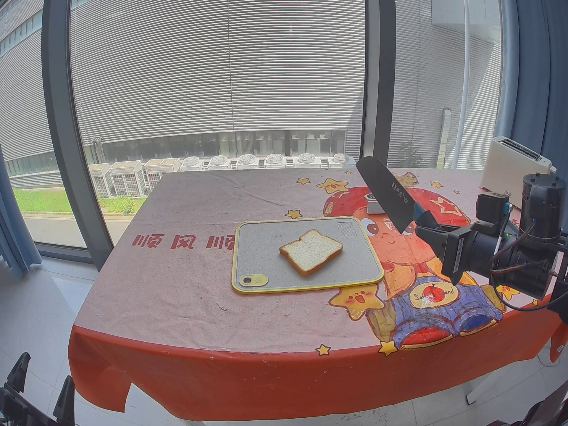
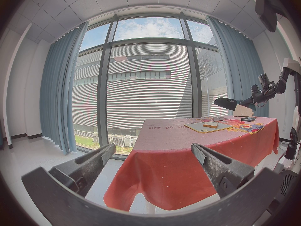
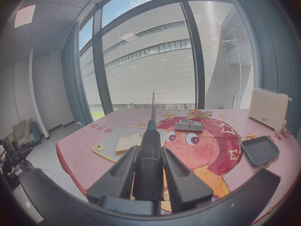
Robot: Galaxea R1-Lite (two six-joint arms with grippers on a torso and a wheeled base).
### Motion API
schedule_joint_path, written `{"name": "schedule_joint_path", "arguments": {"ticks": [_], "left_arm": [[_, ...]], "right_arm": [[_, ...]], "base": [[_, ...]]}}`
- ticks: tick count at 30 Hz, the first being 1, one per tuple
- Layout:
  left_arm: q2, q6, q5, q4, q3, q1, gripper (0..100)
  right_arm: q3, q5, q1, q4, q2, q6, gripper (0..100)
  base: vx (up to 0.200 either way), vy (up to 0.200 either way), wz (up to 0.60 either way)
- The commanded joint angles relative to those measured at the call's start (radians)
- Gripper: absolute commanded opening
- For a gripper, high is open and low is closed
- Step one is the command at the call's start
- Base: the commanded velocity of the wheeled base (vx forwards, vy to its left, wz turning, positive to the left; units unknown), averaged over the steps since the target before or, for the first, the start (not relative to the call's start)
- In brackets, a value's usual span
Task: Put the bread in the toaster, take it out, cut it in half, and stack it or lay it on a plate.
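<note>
While the right gripper (image 3: pixel 150 150) clamps tight on the black handle of the knife (image 1: pixel 387 191), the blade hangs in the air over the right half of the table (image 1: pixel 177 303). It slants up and toward the robot's left, and it touches nothing. The bread (image 1: pixel 311 251) lies flat and whole near the middle of the board (image 1: pixel 260 255), a grey slab with a yellow rim at the table's centre. The knife tip is beyond the board's far right corner and well above it.

A white toaster (image 1: pixel 512 164) stands at the far right corner of the table, slots upward. The plate (image 3: pixel 259 149), dark and square, sits on the cloth just nearer than the toaster. A small grey block (image 3: pixel 188 126) rests beyond the board's far right corner.

The left gripper (image 2: pixel 152 148) hangs low off the table's left side, away from the cloth, its fingers (image 2: pixel 219 167) spread wide with nothing between them.
</note>
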State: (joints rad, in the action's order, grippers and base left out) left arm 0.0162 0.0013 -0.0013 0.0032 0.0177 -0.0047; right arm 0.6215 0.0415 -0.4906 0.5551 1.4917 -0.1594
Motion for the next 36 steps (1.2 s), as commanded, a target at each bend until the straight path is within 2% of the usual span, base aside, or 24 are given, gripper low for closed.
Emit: {"name": "schedule_joint_path", "arguments": {"ticks": [1,16,23,29,30,32,36], "left_arm": [[-0.016,0.000,0.000,0.000,-0.016,0.000,100],[-0.016,0.003,-0.005,0.000,-0.016,-0.001,100],[-0.016,0.003,-0.005,0.001,-0.016,-0.003,100],[-0.016,0.003,-0.005,0.000,-0.016,-0.001,100],[-0.016,0.003,-0.005,0.000,-0.016,-0.003,100],[-0.016,0.003,-0.005,0.000,-0.016,-0.003,100],[-0.016,0.003,-0.005,0.000,-0.016,-0.001,100]], "right_arm": [[0.000,0.000,-0.005,0.000,0.004,0.000,0],[-0.019,0.000,-0.026,0.000,-0.004,0.003,0],[-0.012,0.000,-0.086,0.000,-0.014,0.009,0],[0.003,-0.002,-0.098,-0.001,-0.021,0.015,0],[0.024,-0.023,-0.094,-0.012,-0.016,0.043,0],[0.038,-0.048,-0.091,-0.012,-0.014,0.047,0],[0.058,-0.137,-0.083,-0.014,-0.008,0.054,0]], "base": [[0.000,0.000,0.00],[0.000,0.000,0.00],[0.000,0.000,0.00],[0.000,0.000,0.00],[0.000,0.000,0.00],[0.000,0.000,0.00],[0.000,0.000,0.00]]}}
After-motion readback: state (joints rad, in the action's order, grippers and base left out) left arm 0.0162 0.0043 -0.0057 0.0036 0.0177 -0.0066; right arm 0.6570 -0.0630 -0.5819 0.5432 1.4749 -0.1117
